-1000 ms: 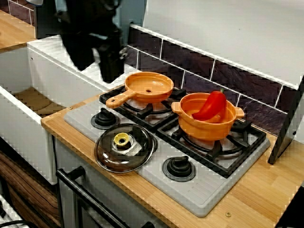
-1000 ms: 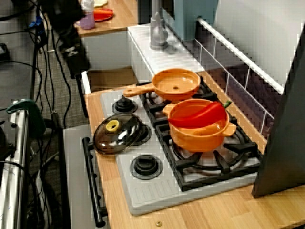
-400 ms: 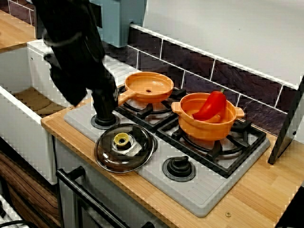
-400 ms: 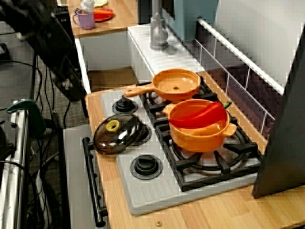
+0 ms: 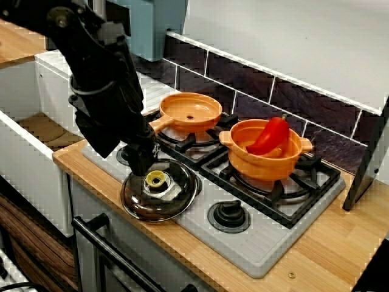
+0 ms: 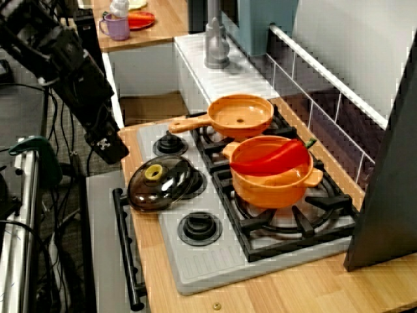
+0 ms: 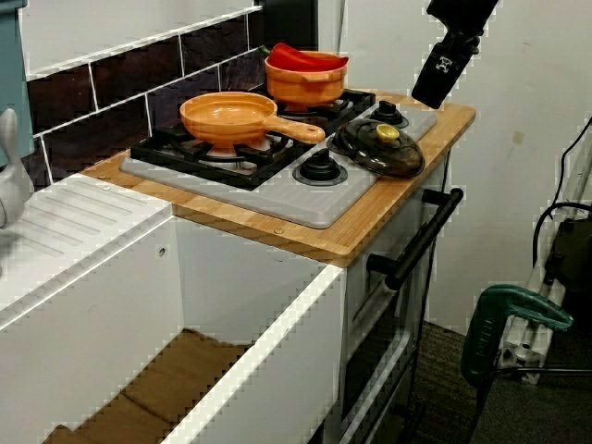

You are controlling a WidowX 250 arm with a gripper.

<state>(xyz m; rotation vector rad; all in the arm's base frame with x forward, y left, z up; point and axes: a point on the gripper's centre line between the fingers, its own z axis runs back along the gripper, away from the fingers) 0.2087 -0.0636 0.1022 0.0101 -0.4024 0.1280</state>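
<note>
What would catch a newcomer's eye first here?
A long red pepper leans in the orange two-handled pot. The black tool hangs close by the smoky glass lid with a yellow knob on the grey hob; an orange frying pan sits behind.

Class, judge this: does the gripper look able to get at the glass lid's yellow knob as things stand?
Probably yes. The gripper hangs apart from the glass lid, above and beside it, with nothing between; the yellow knob faces up, uncovered.

arm [image 5: 100, 79]: glossy black, bulky casing | tool [image 7: 431, 91]: black, slim, small white marking
</note>
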